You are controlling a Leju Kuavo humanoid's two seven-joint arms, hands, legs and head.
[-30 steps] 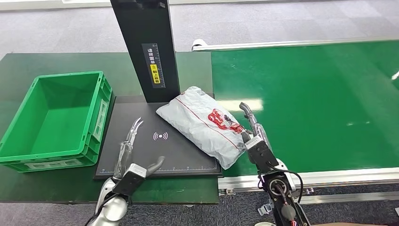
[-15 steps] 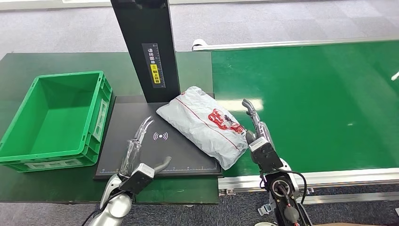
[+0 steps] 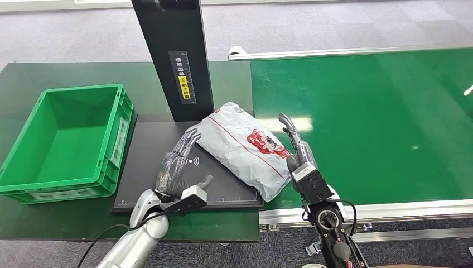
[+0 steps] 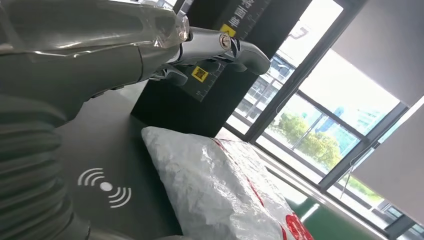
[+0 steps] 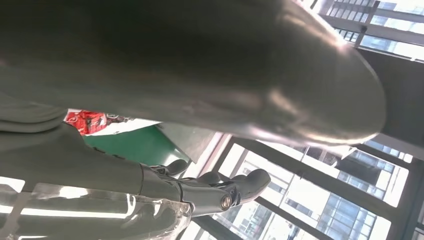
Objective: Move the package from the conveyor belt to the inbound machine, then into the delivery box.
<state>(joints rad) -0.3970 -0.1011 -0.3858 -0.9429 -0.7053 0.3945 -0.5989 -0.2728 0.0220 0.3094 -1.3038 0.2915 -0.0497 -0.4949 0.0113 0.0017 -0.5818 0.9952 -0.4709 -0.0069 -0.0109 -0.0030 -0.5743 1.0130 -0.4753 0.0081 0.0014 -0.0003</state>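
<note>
I see the package (image 3: 242, 147) on the scanner pad (image 3: 156, 167), crate (image 3: 61, 139) left, conveyor belt (image 3: 379, 117) right.

Head view bright, even, sharp. White glare streaks on conveyor belt (image 3: 362, 123), mid frame and right edge. Wrist views backlit: windows (image 4: 320, 125) blown out upper right; near hand parts dark, blurred, out of focus.

A parcel-sorting station in a logistics test hall. A wide green conveyor belt (image 3: 362, 123) with a metal edge rail runs beside a dark bench (image 3: 67, 75) that carries a black scanning pad (image 3: 184, 167), its upright black post (image 3: 173, 56), and a green plastic crate (image 3: 61, 139). Grey carpet (image 3: 334, 25) covers the floor; tall windows (image 4: 320, 125) face office buildings.
</note>
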